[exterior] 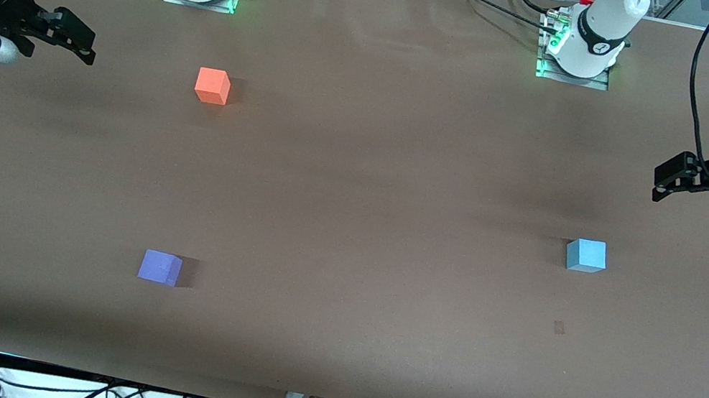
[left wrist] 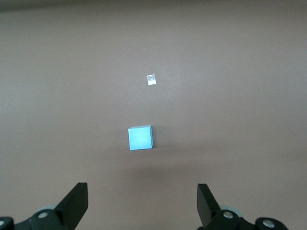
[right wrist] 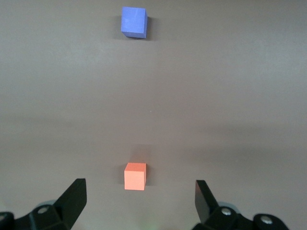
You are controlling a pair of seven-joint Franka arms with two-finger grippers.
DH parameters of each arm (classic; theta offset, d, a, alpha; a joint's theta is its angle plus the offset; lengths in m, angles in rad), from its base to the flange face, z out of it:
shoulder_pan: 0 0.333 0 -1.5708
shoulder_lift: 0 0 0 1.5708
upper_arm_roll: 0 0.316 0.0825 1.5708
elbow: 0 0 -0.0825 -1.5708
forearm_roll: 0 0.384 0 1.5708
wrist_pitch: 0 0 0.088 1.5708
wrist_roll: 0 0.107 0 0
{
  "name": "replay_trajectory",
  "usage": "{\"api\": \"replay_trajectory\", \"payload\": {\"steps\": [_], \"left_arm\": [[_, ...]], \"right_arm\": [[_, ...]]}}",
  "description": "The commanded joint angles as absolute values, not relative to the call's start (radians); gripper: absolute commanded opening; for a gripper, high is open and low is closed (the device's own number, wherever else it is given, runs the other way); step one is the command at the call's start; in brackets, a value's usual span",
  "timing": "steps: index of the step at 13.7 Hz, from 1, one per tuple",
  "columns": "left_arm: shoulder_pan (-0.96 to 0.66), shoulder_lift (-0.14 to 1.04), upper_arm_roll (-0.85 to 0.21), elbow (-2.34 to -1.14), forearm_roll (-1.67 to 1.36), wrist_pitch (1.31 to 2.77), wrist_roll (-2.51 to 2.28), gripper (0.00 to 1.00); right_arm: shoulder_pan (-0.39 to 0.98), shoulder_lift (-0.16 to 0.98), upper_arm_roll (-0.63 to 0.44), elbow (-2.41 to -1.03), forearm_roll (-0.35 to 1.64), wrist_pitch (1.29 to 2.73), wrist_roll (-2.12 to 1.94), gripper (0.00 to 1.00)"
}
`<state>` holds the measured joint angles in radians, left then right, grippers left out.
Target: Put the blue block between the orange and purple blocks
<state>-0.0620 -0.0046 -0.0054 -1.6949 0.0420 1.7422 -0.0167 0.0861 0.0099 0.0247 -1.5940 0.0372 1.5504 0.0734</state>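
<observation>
Nothing is picked up yet. The left gripper (exterior: 665, 182), mid-right of the frame, must descend on the blue block (exterior: 586, 255); the right gripper (exterior: 78, 39), upper left, waits. Both jaws gape empty. The orange block (exterior: 212, 86) and purple block (exterior: 160, 267) stand well apart.

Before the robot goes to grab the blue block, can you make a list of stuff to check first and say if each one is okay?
1. Blue block sits alone on the table, nothing touching it: ok.
2. Left end effector open and empty, up in the air at its own end of the table: ok.
3. Right end effector open and empty, waiting at its own end of the table: ok.
4. Gap between orange block and purple block is bare: ok.
5. Blue block already between them: not ok, it lies toward the left arm's end.
</observation>
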Motion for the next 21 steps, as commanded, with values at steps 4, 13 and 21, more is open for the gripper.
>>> {"api": "replay_trajectory", "payload": {"steps": [4,13,21], "left_arm": [[-0.072,-0.015,0.012,-1.698,0.034,1.726,-0.02,1.0],[-0.046,0.026,0.005,-1.672,0.025,1.701,-0.023,1.0],[-0.044,0.029,0.006,-1.667,0.025,1.703,-0.026,1.0]], "right_arm": [[0.08,0.005,0.014,-1.591,0.022,1.539,0.075,1.0],[0.08,-0.023,-0.003,-1.634,0.017,1.554,0.08,1.0],[0.08,-0.026,-0.002,-1.646,0.017,1.554,0.08,1.0]]}}
